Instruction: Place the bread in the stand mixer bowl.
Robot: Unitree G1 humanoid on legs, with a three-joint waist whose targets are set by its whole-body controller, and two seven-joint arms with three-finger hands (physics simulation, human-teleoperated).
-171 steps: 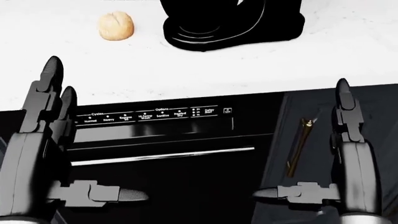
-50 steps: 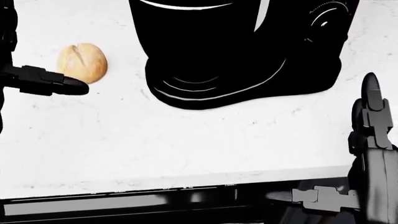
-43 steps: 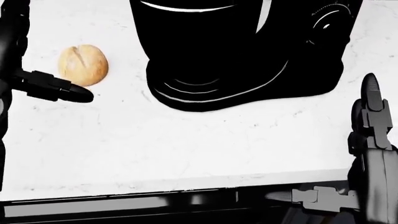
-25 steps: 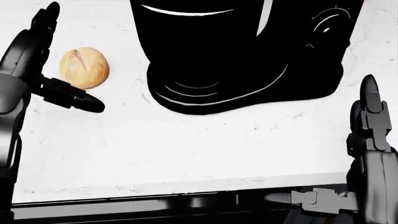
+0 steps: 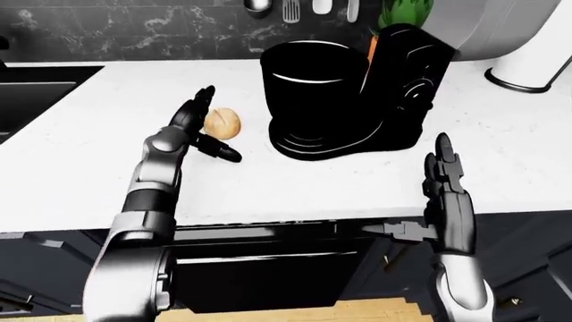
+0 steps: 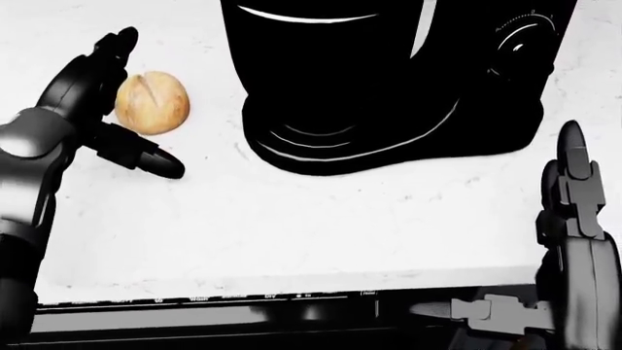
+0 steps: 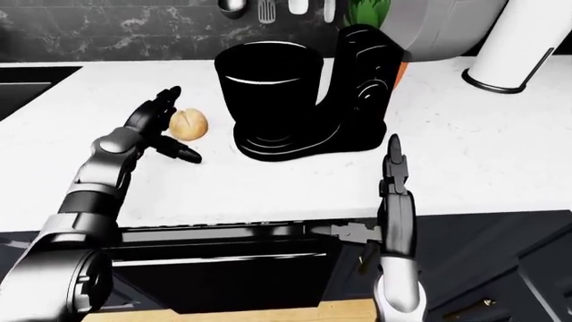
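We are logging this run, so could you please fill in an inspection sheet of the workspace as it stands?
Surface: white marbled counter.
Job's things: bread roll lies on the counter, left of the black stand mixer; its bowl stands upright on the mixer base.
Clutter: white cylinder on a dark base, top right of the left-eye view.
Hands: left hand open beside the bread, not closed round it; right hand open, at the counter's near edge.
Cables: nothing seen.
Surroundings: dark dishwasher panel below; utensils hanging on the dark wall.
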